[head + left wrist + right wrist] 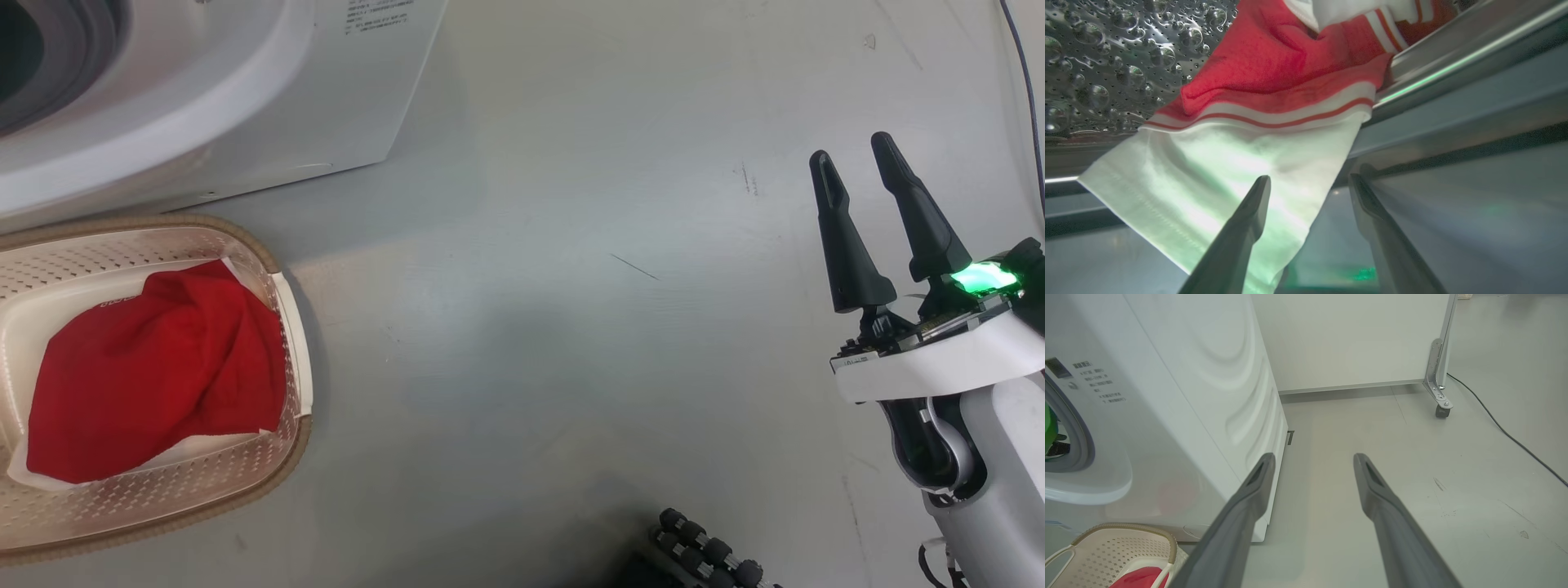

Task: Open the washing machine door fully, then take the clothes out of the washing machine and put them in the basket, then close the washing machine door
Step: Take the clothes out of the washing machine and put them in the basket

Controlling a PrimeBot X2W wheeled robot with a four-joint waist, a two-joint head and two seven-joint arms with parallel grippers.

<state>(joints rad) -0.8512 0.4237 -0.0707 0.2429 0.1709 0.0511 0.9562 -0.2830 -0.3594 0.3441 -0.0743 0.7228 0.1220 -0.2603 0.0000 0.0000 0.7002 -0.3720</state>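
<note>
The left gripper (1309, 178) is inside the washing machine (245, 122), facing its dimpled steel drum (1106, 61). Its jaws are spread wide and hold nothing, probably lined up to take the next piece.

Just ahead of the jaws, a red garment (1274, 69) with white stripes and a plain white lower panel drapes over the drum's lip. Its hem passes behind one fingertip; whether they touch is unclear. The cloth looks soft and creased, tinted green by the gripper's light.

The right gripper (851, 147) hangs over the floor (571, 327), jaws spread and empty, seemingly parked clear. Well away to its side, the cream basket (163, 221) sits just beside the machine, already holding red cloth (163, 367).
</note>
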